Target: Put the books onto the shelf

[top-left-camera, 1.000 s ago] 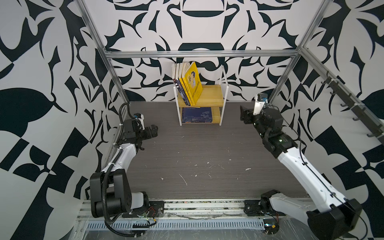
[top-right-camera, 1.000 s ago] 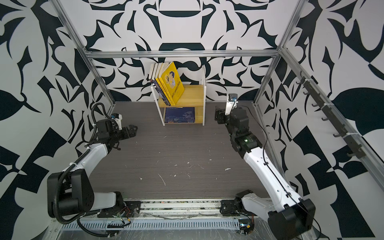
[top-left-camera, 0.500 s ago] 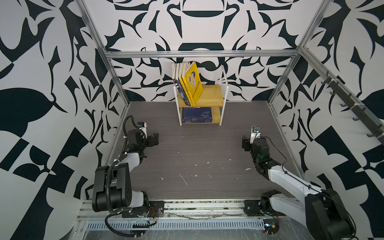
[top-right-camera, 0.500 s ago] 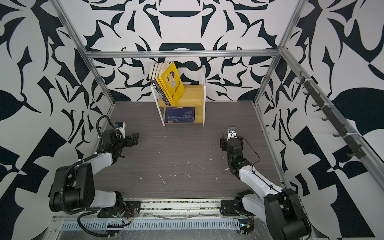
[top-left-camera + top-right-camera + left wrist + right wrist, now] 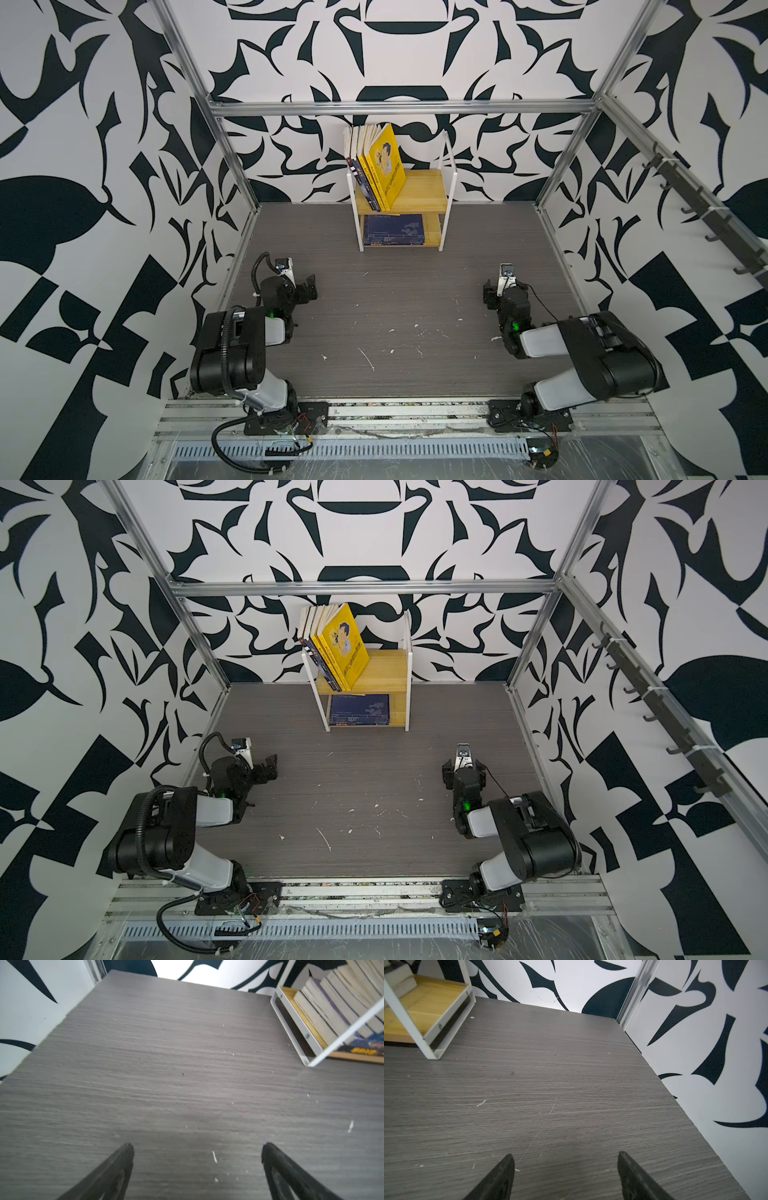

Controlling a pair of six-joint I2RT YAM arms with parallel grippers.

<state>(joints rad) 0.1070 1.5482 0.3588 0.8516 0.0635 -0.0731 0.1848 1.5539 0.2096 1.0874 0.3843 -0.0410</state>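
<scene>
The books (image 5: 370,166) are on the shelf (image 5: 449,195), which stands at the back middle of the table (image 5: 395,316) against the rear wall. A row of them leans on the upper board with tops tipped left against the white frame. A stack of books lies flat on the lower board, a navy one on top.

At the left, the left arm (image 5: 232,345) is folded low over its base, forearm reaching toward the shelf. The left gripper (image 5: 197,1144) has its jaws spread wide over bare table, holding nothing. At the right, the right arm (image 5: 582,349) is folded the same way. The right gripper (image 5: 565,1154) is likewise parted and empty.

The table is grey wood-grain laminate, flecked with white chips and scratches. The shelf has pale yellowish wooden boards in a thin white frame. The books are thin paperbacks with cream page edges. The rightmost is a yellow book (image 5: 388,164) with a cartoon figure on its cover.

Its title print is too small to read, and so is the yellow label on the flat books.
</scene>
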